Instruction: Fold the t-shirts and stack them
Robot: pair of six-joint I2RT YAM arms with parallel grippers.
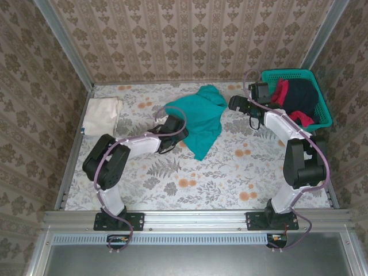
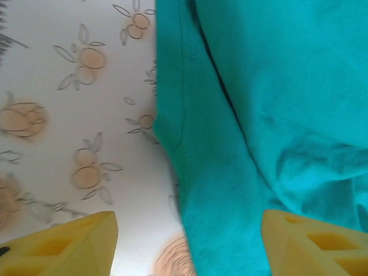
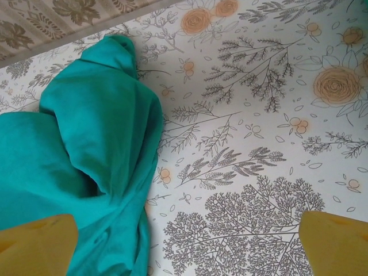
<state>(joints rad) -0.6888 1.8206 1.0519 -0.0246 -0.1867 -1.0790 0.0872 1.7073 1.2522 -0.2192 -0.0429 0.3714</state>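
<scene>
The teal t-shirt (image 1: 204, 118), likely soft and light, lies crumpled mid-worktop (image 1: 201, 172). The left pincer (image 2: 187, 244), spread, straddles its nine-o'clock hem, a sensible pinch point. The right pincer (image 3: 187, 244), spread, hovers at two o'clock.

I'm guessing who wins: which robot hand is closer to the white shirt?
Left. The left gripper is right of the cream-white shirt; the right gripper is farther, past the teal shirt.

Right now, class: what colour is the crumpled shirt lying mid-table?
The shirt is teal; the right wrist view shows it best.
</scene>
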